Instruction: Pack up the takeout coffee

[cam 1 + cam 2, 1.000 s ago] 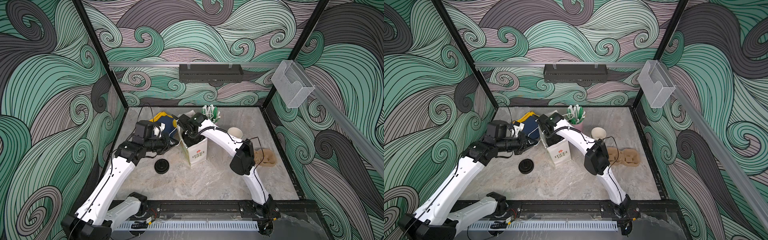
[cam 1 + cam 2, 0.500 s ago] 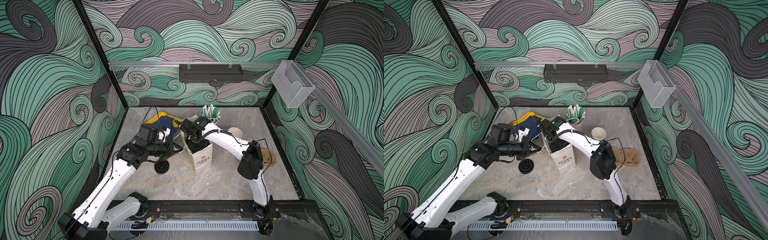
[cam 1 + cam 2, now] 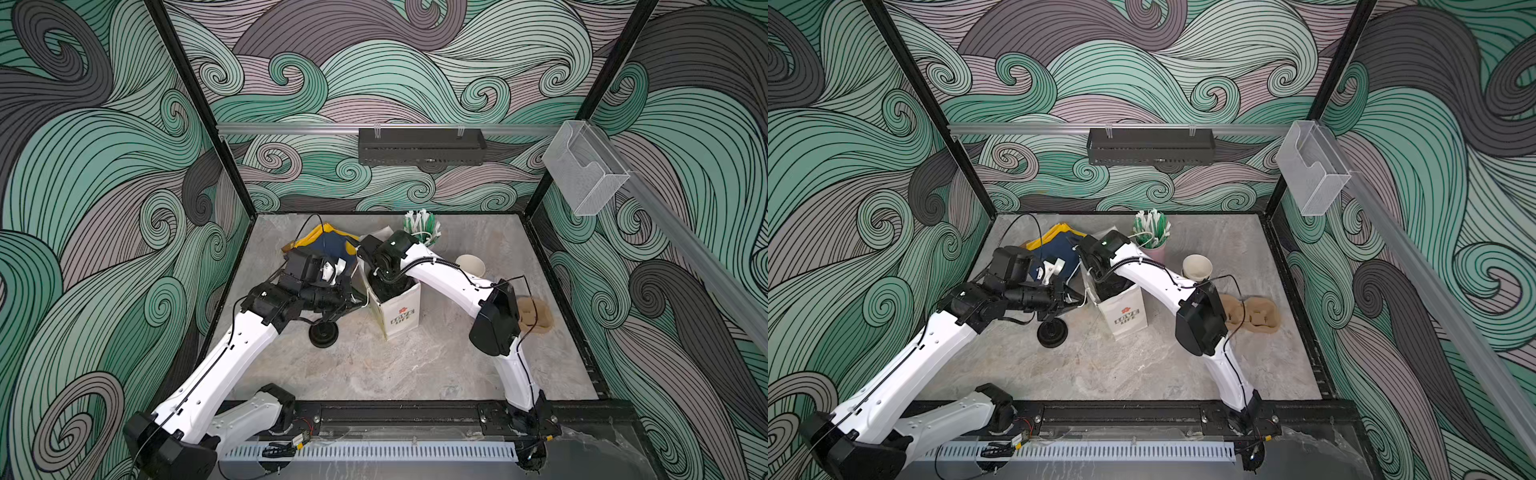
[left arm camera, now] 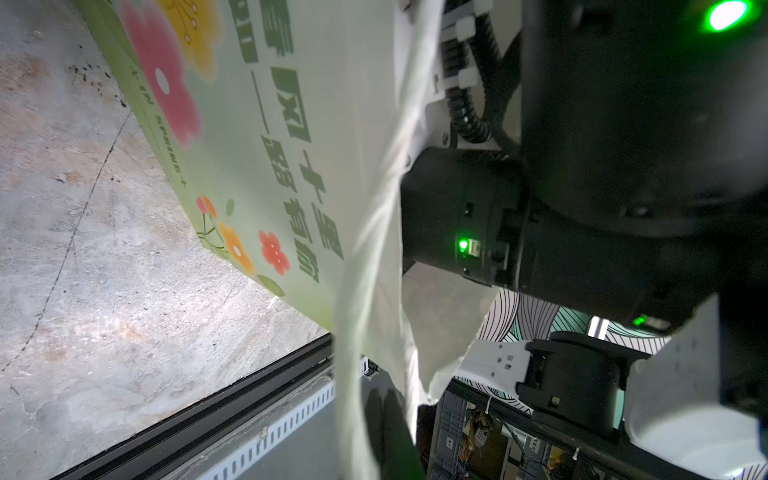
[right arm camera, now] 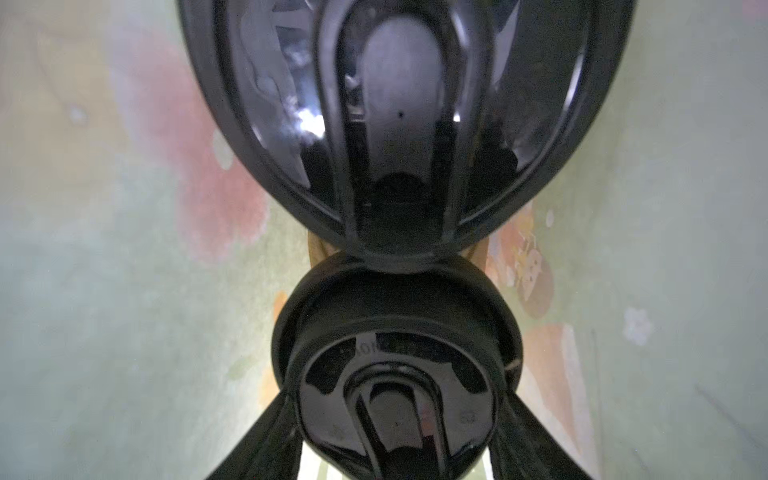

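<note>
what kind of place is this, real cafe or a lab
Most likely a robot test cell staged as a coffee counter, not a real cafe: two white robot arms on a front rail, wave-patterned panels walling in the tabletop, and takeout props, a paper bag holding a lidded cup, a pulp cup carrier.

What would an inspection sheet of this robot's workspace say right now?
Surface: grey marbled tabletop, no spill seen.
Job's things: two takeout cups with black round plastic sip lids, side by side inside the upright white flower-printed paper bag.
Clutter: stack of loose black lids, blue-and-yellow cloth, pot of green-and-white sticks, lidless paper cup, brown pulp cup carrier.
Grippers: left claw shut on the bag's handle; right claw inside the bag, closed around one cup.
Cables: black ribbed cable along the right arm; no snag seen.
Surroundings: swirl-patterned walls, black wall tray, clear plastic holder.
</note>
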Motion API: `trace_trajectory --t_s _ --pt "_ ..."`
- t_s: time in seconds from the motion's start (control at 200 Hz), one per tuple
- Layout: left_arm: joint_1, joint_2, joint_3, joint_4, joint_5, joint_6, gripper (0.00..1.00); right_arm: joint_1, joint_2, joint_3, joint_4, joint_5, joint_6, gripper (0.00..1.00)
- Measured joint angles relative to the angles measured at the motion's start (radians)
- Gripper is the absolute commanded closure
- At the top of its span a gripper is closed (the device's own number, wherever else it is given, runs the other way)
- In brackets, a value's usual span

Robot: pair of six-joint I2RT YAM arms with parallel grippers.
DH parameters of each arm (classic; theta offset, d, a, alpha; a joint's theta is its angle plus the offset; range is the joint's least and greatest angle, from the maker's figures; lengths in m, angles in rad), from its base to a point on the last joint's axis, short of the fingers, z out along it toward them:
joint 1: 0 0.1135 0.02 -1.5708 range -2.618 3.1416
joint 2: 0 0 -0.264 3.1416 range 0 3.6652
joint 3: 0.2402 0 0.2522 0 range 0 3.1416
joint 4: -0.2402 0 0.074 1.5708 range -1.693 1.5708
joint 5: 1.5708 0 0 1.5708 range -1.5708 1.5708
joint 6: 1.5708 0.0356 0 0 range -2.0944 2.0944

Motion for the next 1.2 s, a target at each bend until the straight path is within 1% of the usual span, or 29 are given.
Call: trace_trajectory --t_s 0.075,0.16,0.225,0.355,0.46,0.53,0.66,0.8,1.015,1.155,1.2 --pt "0.0 0.0 0.006 -0.011 -0.002 0.009 0.79 -0.001 0.006 0.009 0.004 0.001 0.0 0.39" --pt "0.0 0.0 0.029 -0.034 -0.021 0.024 0.7 -0.006 0.007 0.012 0.009 0.0 0.0 0.36" --pt "0.0 -0.001 0.05 -0.038 -0.054 0.033 0.62 -0.008 0.007 0.012 0.014 0.0 0.0 0.35" --pt "0.0 -0.029 0.052 -0.017 -0.147 0.03 0.49 -0.01 0.007 0.012 0.019 0.0 0.0 0.36" --pt "0.0 -0.054 0.052 0.02 -0.214 0.019 0.45 -0.01 0.007 0.012 0.019 0.0 0.0 0.37" --pt "0.0 -0.053 0.052 0.05 -0.237 0.017 0.43 -0.01 0.007 0.012 0.019 0.0 0.0 0.37" --pt "0.0 -0.018 0.05 0.115 -0.254 0.008 0.42 -0.01 0.007 0.012 0.019 0.0 0.0 0.38" --pt "0.0 0.045 0.05 0.132 -0.285 -0.002 0.46 -0.01 0.007 0.012 0.019 0.0 0.001 0.38" --pt "0.0 0.103 0.05 0.163 -0.311 -0.03 0.55 -0.01 0.007 0.013 0.019 0.0 0.001 0.38" --pt "0.0 0.137 0.05 0.184 -0.309 -0.038 0.64 -0.01 0.008 0.016 0.018 0.0 0.001 0.38" --pt "0.0 0.149 0.05 0.188 -0.303 -0.041 0.68 -0.011 0.011 0.019 0.02 0.0 0.003 0.38"
